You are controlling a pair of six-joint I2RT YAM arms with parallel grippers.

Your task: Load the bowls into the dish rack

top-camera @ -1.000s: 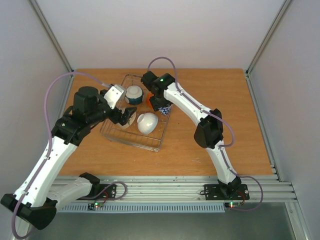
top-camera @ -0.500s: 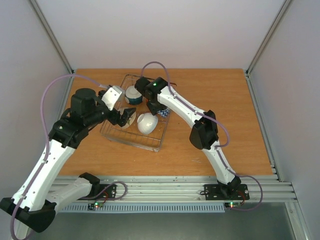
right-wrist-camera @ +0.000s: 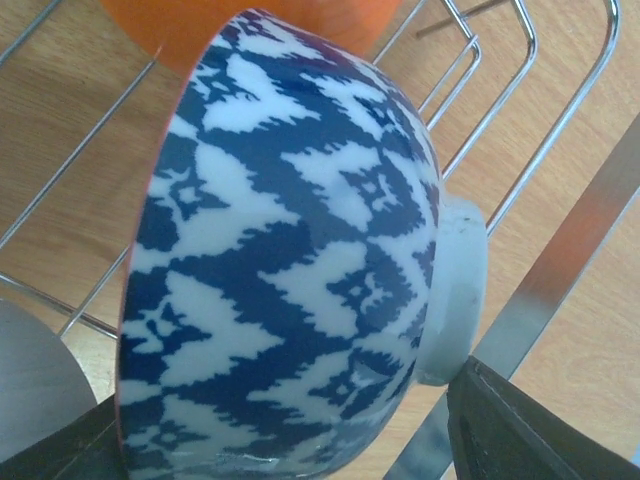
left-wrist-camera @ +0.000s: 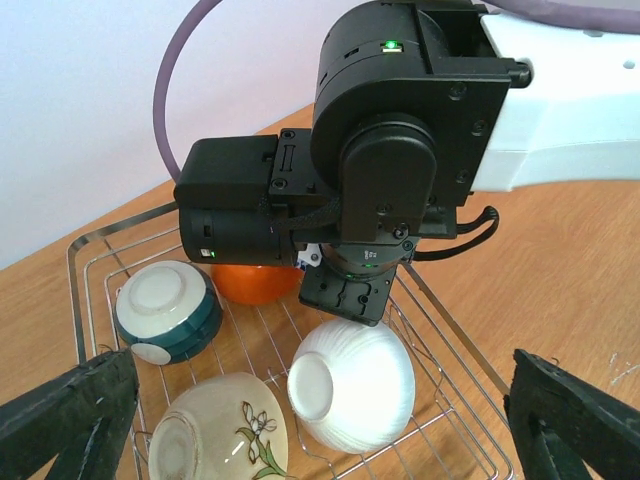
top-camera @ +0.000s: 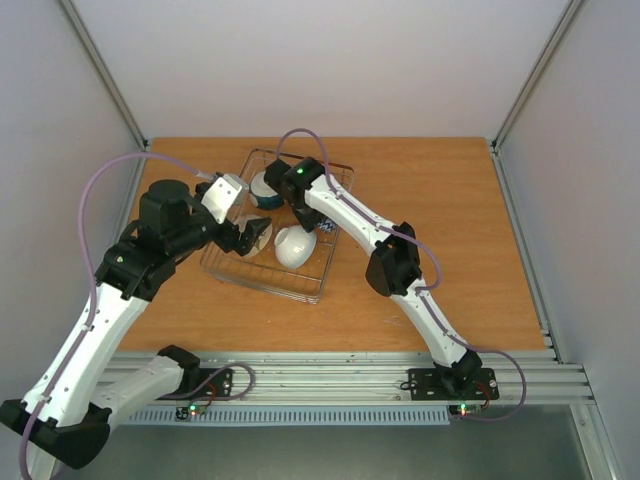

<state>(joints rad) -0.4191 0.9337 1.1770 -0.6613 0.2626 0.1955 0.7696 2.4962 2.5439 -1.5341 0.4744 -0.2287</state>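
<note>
The dish rack (top-camera: pixel 265 290) sits mid-table with several bowls in it. My right gripper (right-wrist-camera: pixel 290 440) is shut on the dark-blue patterned bowl (right-wrist-camera: pixel 290 250), which is held on its side low over the rack wires (right-wrist-camera: pixel 540 150) beside the orange bowl (right-wrist-camera: pixel 250 25). From above, that gripper (top-camera: pixel 305 215) is over the rack's far right part. My left gripper (left-wrist-camera: pixel 320 440) hangs open and holds nothing above the rack's near left. Under it lie the ribbed white bowl (left-wrist-camera: pixel 352 385), the sprig-motif bowl (left-wrist-camera: pixel 220 440) and the teal-banded bowl (left-wrist-camera: pixel 167 312), all with their feet showing.
The right arm's wrist (left-wrist-camera: pixel 400 150) fills the space above the rack's far side, close to my left gripper. A purple cable (top-camera: pixel 110 185) loops over the left arm. Side walls stand along the table's left and right edges.
The right arm has tilted and come lower over the rack, carrying the blue patterned bowl. The left arm has barely shifted and stays open.
</note>
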